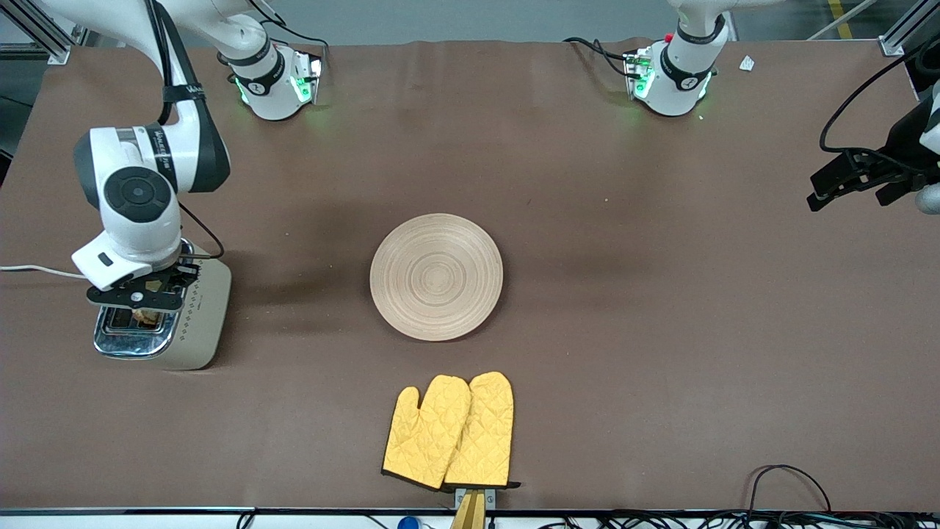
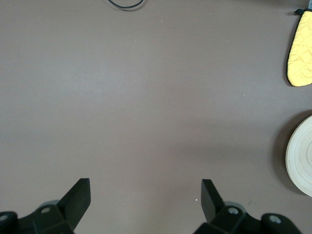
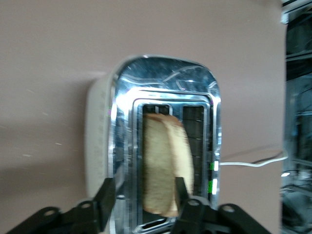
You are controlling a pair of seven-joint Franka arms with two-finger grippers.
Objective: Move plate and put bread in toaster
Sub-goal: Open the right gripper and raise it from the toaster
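The bread (image 3: pixel 165 165) stands on edge in one slot of the toaster (image 1: pixel 198 323), leaning a little, with its upper part still sticking up above the chrome top; in the front view only a small brown bit of it (image 1: pixel 149 316) shows under the arm. The right gripper (image 3: pixel 144 195) hangs directly over the toaster, its fingers (image 3: pixel 106 195) spread on either side of the slice and not pressing it, so the bread is released. The toaster sits at the right arm's end of the table, with a white cord (image 1: pixel 33 270) running off from it toward the table edge. The plate (image 1: pixel 436 277) lies flat in the middle of the table, well apart from the toaster toward the left arm's end, with nothing on it. A pair of yellow oven mitts (image 1: pixel 449 432) lies nearer to the front camera than the plate, side by side and overlapping, close to the table's edge. The left gripper (image 2: pixel 146 200) waits up in the air over bare table at the left arm's end, well apart from the plate, with its fingers (image 2: pixel 78 197) spread wide and holding nothing; its wrist view catches the rim of the plate (image 2: pixel 300 156) and the tip of one mitt (image 2: pixel 301 48).
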